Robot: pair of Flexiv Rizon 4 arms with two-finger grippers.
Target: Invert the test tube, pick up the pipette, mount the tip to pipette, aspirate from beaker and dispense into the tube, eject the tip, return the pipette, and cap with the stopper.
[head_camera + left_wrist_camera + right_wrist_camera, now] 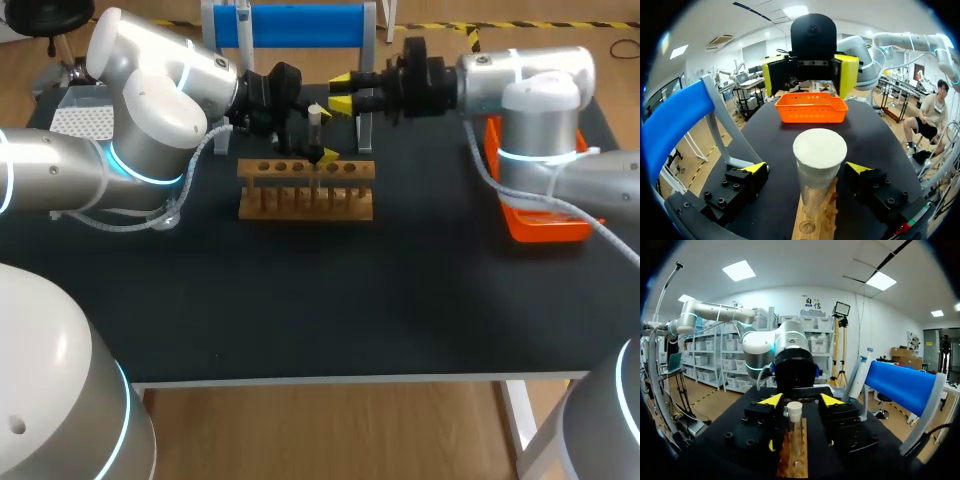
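Wooden rack [305, 190] at the desk's [320, 300] far middle holds the white-topped test tube [315, 122] upright, left pincer [806, 169] spread either side without touching, right pincer [340, 92] also apart, just off its right, so left's closer.

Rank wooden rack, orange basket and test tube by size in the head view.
1. Wooden rack, orange basket: unsure, my right arm hides part of the basket.
2. Test tube: clearly smallest.

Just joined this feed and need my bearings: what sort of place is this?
Probably a lab bench set up for liquid handling: a wooden rack holds a white-topped tube, and a pipette sits at a blue stand.
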